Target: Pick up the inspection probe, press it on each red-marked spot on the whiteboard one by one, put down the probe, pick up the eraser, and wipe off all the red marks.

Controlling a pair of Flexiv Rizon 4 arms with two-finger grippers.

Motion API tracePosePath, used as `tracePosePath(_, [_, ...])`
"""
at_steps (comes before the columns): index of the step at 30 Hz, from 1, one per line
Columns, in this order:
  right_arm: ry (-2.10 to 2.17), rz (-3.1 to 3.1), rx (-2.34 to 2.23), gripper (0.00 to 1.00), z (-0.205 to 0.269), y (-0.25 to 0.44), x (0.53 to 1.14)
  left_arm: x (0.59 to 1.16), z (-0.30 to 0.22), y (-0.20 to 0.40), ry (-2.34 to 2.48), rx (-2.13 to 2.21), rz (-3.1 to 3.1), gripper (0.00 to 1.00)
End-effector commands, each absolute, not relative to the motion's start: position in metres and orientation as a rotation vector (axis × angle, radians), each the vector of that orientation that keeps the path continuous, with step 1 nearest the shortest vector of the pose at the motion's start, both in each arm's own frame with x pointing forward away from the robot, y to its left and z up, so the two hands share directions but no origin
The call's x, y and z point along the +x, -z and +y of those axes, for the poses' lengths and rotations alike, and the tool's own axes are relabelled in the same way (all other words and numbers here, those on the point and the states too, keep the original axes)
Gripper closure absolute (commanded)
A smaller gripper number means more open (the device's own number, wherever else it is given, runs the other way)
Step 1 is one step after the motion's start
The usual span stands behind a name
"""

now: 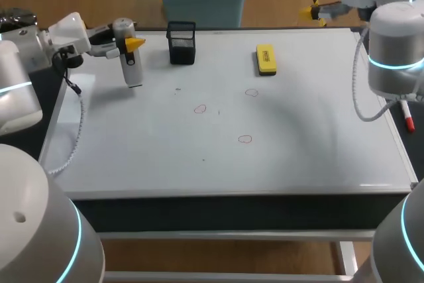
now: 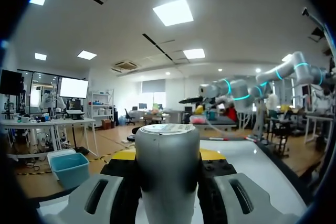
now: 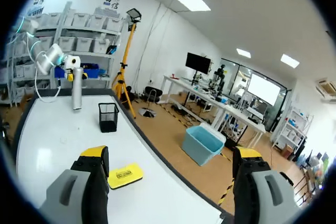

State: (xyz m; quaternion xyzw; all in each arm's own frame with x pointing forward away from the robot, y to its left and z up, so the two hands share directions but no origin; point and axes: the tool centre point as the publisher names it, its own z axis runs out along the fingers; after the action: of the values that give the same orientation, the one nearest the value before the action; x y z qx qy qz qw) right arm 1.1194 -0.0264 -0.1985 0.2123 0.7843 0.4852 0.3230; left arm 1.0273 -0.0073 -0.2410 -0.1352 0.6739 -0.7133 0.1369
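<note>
The inspection probe [image 1: 128,54] is a silver cylinder held upright above the far left of the whiteboard [image 1: 298,130], its lower end close to the board. My left gripper [image 1: 130,44] is shut on its upper part. In the left wrist view the probe [image 2: 168,166] fills the gap between the fingers [image 2: 122,179]. Three red marks [image 1: 200,109] [image 1: 251,92] [image 1: 245,139] lie mid-board. The yellow eraser [image 1: 265,59] rests at the back. My right gripper [image 1: 310,2] hangs open past the far right corner, holding nothing. The right wrist view shows the eraser [image 3: 125,174] ahead of the right gripper [image 3: 170,153], and the probe [image 3: 77,90] far off.
A black mesh holder [image 1: 181,43] [image 3: 108,117] stands at the back between probe and eraser. A red marker pen [image 1: 406,116] lies off the board's right edge beside my right arm.
</note>
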Motion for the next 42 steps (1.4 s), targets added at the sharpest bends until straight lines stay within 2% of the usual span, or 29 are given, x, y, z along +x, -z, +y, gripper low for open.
tracePosePath(1, [-1.198, 2.380, 0.109, 0.00, -0.007, 0.191, 1.132, 1.028, -0.008, 0.241, 2.067, -0.389, 1.946, 1.00])
tracePosePath(8, [-0.940, 2.754, -0.489, 0.00, 0.035, 0.212, 1.123, 1.028, -0.008, 0.241, 2.067, -0.389, 1.946, 1.00])
tracePosePath(20, [-0.426, 2.947, -1.031, 0.00, 0.063, 0.244, 1.111, 1.028, -0.008, 0.241, 2.067, -0.389, 1.946, 1.00])
tracePosePath(24, [-0.262, 3.004, -1.024, 0.00, 0.064, 0.248, 1.110, 1.028, -0.008, 0.241, 2.067, -0.389, 1.946, 1.00])
tracePosePath(42, [-0.262, 3.004, -1.024, 0.00, 0.064, 0.248, 1.110, 1.028, -0.008, 0.241, 2.067, -0.389, 1.946, 1.00])
